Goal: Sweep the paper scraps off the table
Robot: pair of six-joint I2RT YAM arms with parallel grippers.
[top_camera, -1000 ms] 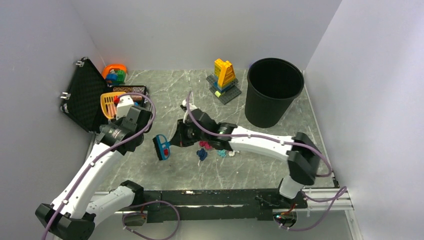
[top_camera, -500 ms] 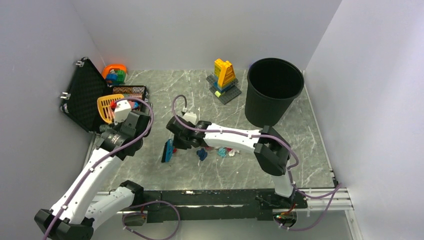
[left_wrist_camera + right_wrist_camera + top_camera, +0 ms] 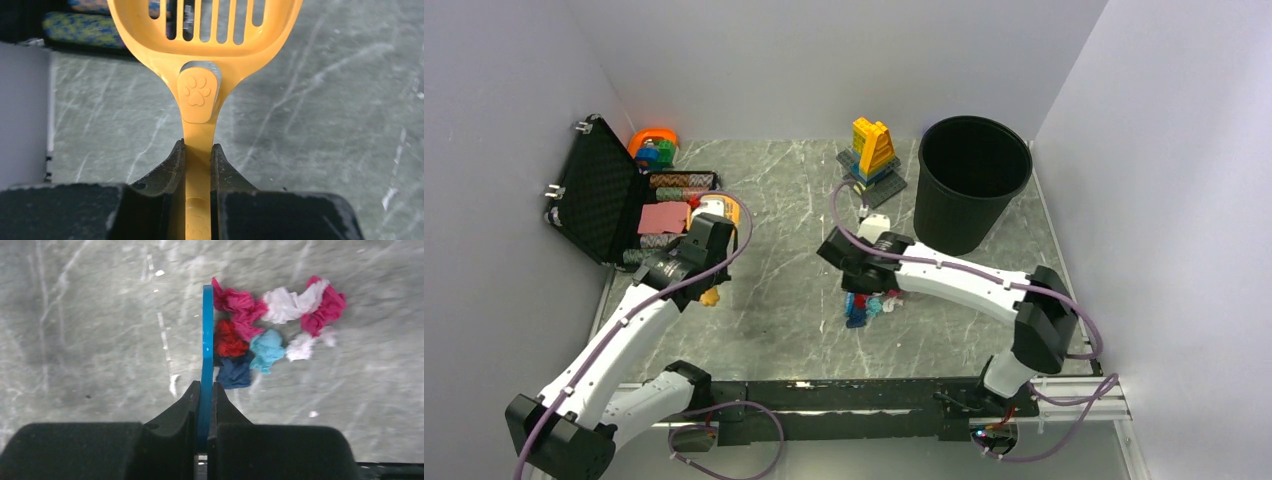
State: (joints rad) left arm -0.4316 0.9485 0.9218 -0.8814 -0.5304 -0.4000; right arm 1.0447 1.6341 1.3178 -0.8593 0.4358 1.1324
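Observation:
The paper scraps (image 3: 879,303) lie bunched on the table (image 3: 764,335) in front of the arms. In the right wrist view they are pink (image 3: 235,302), white (image 3: 287,302), red (image 3: 227,340), teal (image 3: 265,347) and dark blue (image 3: 234,374) wads. My right gripper (image 3: 205,385) (image 3: 856,285) is shut on a thin blue sweeper blade (image 3: 207,340), held edge-on against the left side of the wads. My left gripper (image 3: 198,147) (image 3: 707,240) is shut on the handle of a yellow-orange slotted scoop (image 3: 200,50) (image 3: 722,209), low over the table beside the case.
A black bin (image 3: 972,180) stands at the back right, with a yellow-orange brick build (image 3: 874,152) to its left. An open black case (image 3: 599,195) holding striped poker chips (image 3: 679,180) sits at the left. A black rail (image 3: 824,395) runs along the near edge. White walls close in three sides.
The right arm has carried the blue blade from the left rightward into the scraps, bunching them. The left arm has brought the scoop down from over the case towards the table.

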